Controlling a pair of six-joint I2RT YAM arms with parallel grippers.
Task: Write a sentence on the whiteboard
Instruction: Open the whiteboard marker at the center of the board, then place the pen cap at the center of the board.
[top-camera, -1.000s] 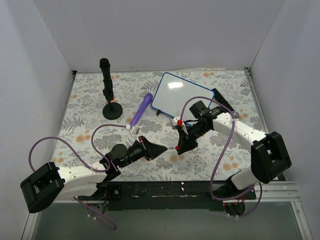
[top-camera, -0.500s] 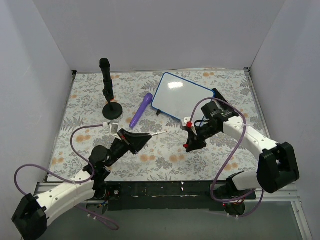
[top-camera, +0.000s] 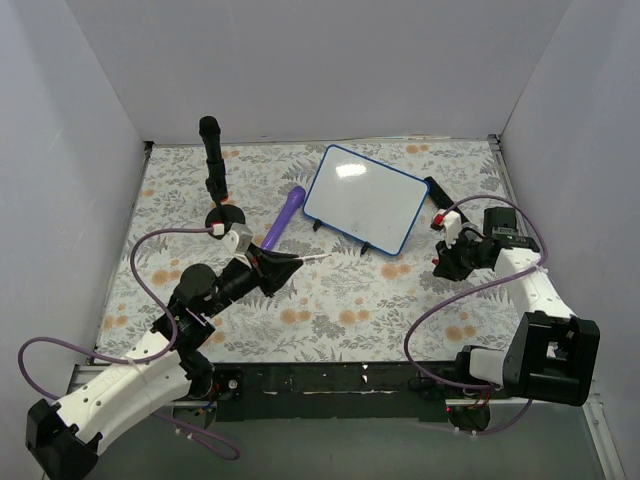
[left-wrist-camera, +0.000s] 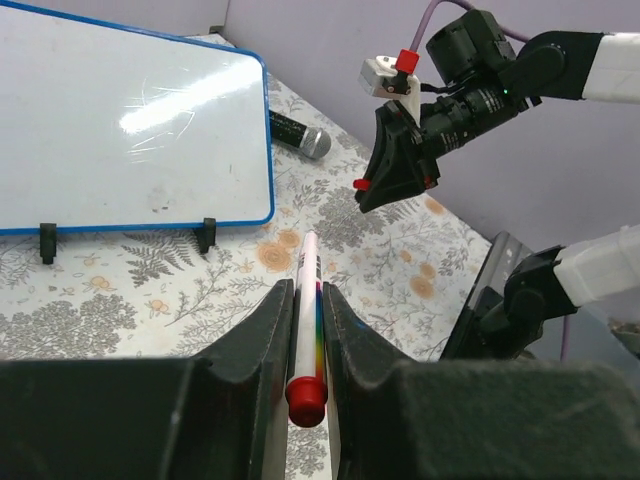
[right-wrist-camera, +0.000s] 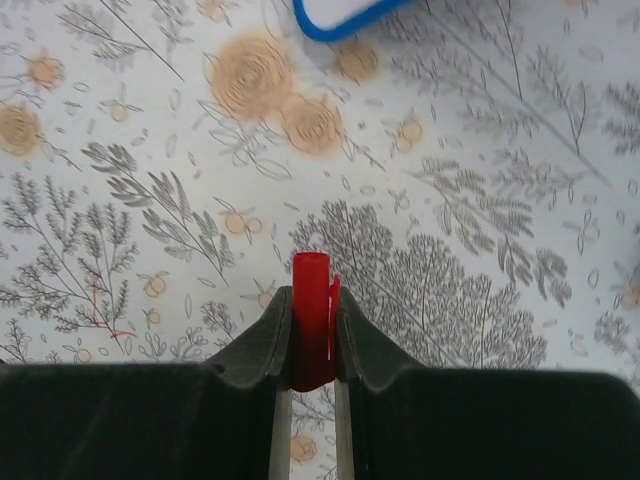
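— At the near left, what is the left gripper (left-wrist-camera: 305, 300) gripping?
— It is clenching a white marker (left-wrist-camera: 304, 335), red end toward the wrist.
— And the right gripper (right-wrist-camera: 312, 318)?
— Pinching a red cap (right-wrist-camera: 311, 295), near right; a second ago both were meeting mid-table, now they are sitting well apart.
— The whiteboard (top-camera: 365, 200)?
— Standing far centre, showing only glare; the marker's print is staying too small to read.
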